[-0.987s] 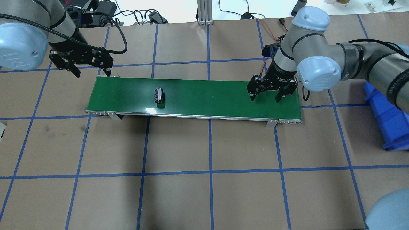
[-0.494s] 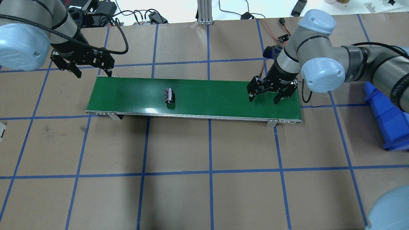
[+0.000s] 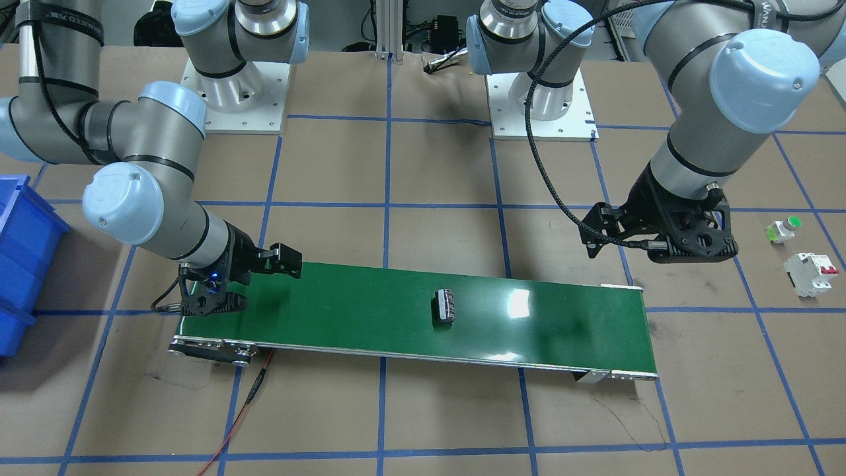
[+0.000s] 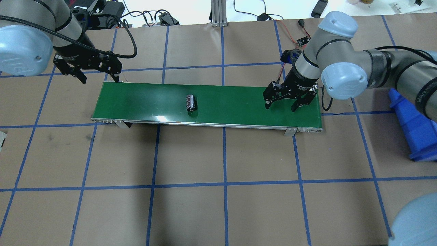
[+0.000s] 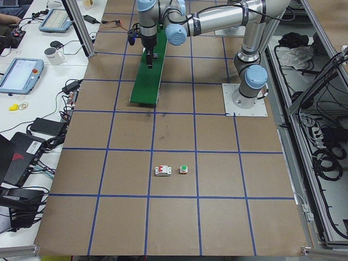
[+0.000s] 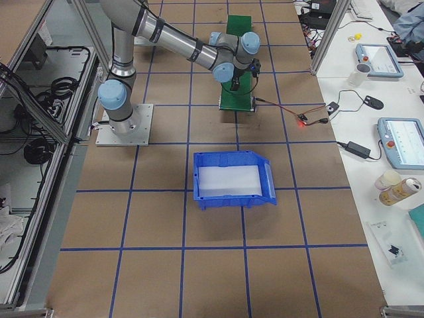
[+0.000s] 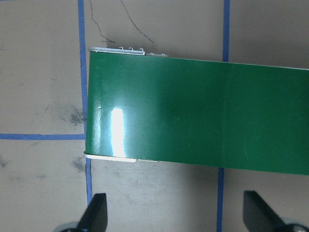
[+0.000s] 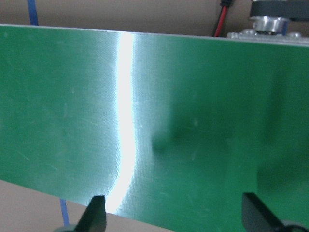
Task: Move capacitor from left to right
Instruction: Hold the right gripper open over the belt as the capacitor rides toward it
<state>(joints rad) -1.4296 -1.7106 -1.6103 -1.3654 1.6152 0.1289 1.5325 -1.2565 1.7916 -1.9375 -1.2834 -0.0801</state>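
Observation:
The capacitor, a small dark block with a pale strip, lies free on the green conveyor belt, a little left of its middle. It also shows in the front-facing view. My left gripper is open and empty, hovering just off the belt's far left corner; its wrist view shows its fingertips wide apart over the brown table beside the belt's end. My right gripper is open and empty, low over the belt's right end, well to the right of the capacitor. Its wrist view shows only bare belt.
A blue bin stands on the table right of the belt. A white breaker with red switches and a green-capped button sit on the table at the robot's left. A red wire trails from the belt's right end.
The capacitor has travelled rightward along the belt. My right gripper has shifted slightly left over the belt's right end. My left gripper has barely moved.

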